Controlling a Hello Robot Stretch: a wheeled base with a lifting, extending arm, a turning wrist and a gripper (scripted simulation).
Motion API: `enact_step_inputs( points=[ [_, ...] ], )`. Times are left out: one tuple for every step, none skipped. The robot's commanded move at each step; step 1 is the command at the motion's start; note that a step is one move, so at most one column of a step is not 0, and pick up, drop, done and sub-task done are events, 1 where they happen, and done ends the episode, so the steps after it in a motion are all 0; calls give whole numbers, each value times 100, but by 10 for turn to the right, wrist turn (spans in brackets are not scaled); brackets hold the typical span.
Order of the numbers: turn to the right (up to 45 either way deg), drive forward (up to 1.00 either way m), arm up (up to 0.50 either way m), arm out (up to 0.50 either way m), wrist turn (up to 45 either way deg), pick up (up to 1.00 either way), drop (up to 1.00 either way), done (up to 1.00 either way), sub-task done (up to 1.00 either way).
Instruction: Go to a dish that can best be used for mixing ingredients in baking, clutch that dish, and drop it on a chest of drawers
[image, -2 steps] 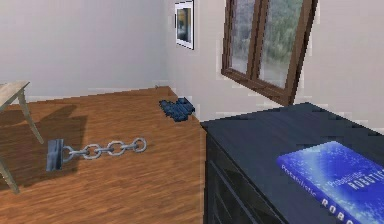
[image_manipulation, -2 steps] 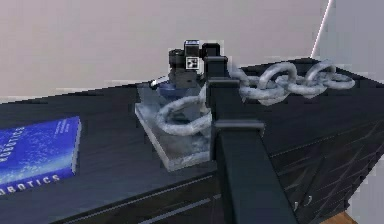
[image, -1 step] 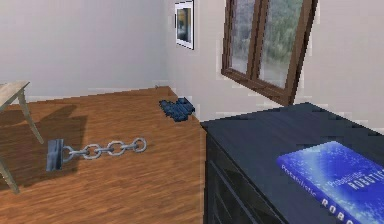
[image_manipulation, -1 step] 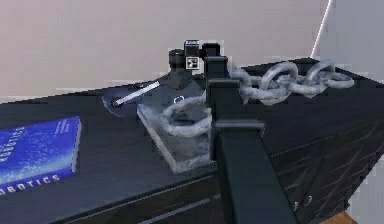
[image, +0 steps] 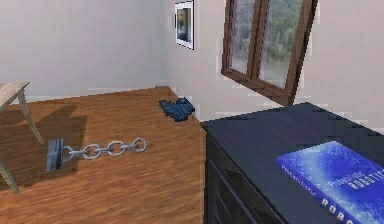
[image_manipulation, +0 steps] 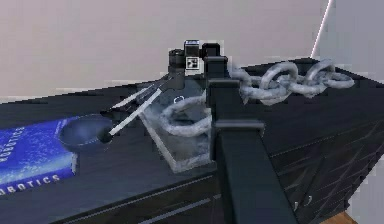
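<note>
We see the clear glass dish (image_manipulation: 182, 135) on the dark chest of drawers (image_manipulation: 120, 172), just left of the fingers (image_manipulation: 140, 100) of the gripper (image_manipulation: 115, 122), with a blue book (image_manipulation: 30, 150) to their left. We cannot tell if they grasp anything.

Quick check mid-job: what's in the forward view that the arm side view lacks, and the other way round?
Forward view: a window, a wall picture, a table leg, a floor chain and a blue heap by the wall.
Arm side view: the arm, the gripper, a clear dish beside the arm, and a grey chain to the arm's right.
Both: the dark dresser and the blue book lying on it.
</note>
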Motion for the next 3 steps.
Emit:
enact_step_inputs(
  points=[
    [0, 0, 0, 0, -210, 0, 0, 0, 0],
    [0, 0, 0, -38, 0, 0, 0, 0, 0],
    [30, 0, 0, 0, 0, 0, 0, 0, 0]
  ],
)
